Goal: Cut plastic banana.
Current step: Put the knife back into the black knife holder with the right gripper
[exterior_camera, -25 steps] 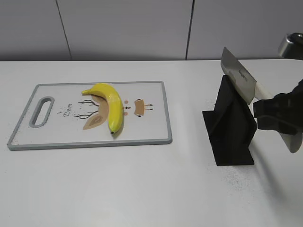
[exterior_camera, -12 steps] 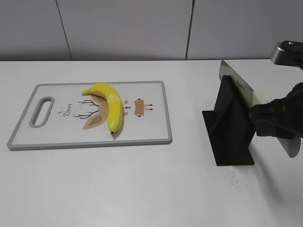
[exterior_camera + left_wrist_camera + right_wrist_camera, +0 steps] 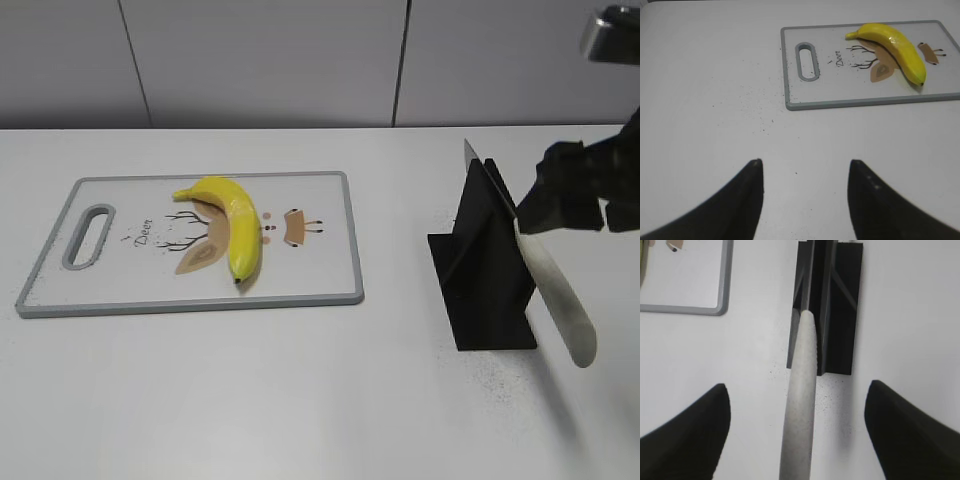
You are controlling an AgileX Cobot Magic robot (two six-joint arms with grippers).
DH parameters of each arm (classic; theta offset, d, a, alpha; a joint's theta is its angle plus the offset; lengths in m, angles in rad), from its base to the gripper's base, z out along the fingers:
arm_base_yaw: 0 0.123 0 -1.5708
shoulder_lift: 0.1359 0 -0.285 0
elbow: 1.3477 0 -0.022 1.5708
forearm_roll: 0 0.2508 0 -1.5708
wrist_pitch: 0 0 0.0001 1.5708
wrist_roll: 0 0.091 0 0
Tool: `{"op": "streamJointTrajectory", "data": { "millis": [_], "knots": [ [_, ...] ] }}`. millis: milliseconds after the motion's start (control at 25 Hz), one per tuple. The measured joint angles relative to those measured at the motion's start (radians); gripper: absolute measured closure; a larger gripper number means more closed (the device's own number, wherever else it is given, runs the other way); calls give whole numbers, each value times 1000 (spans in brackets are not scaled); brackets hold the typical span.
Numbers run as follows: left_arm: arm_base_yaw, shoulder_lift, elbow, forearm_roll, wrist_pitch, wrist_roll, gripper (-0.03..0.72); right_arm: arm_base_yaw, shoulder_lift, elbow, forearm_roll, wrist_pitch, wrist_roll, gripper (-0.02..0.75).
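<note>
A yellow plastic banana (image 3: 235,225) lies on the grey-rimmed cutting board (image 3: 320,285) at the left; both also show in the left wrist view, banana (image 3: 895,47) and board (image 3: 840,95). The knife rests in the black stand (image 3: 485,270), with its pale handle (image 3: 555,295) sticking out toward the front right. My right gripper (image 3: 572,192) is open above the handle. In the right wrist view the handle (image 3: 802,390) runs between the wide-apart fingers of the right gripper (image 3: 797,386) without touching them. My left gripper (image 3: 805,162) is open and empty over bare table in front of the board.
The black stand (image 3: 840,300) stands on the white table to the right of the board. Dark specks lie scattered on the table near the stand and near the board's handle slot (image 3: 806,61). A grey wall runs behind the table.
The knife has dropped from a tilted, held position down into the stand. My right gripper has let go of the handle and risen above it.
</note>
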Motion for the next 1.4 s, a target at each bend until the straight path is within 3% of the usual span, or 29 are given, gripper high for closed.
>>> {"op": "streamJointTrajectory", "data": {
  "millis": [200,480,1040,1400],
  "knots": [
    [0,0,0,0,0,0,161,0,-46,-121,18,106,-167,113],
    [0,0,0,0,0,0,162,0,-207,-127,90,346,-543,160],
    [0,0,0,0,0,0,162,0,-755,281,135,326,-580,165],
    [0,0,0,0,0,0,162,0,-1078,339,144,320,-581,166]
  ]
}}
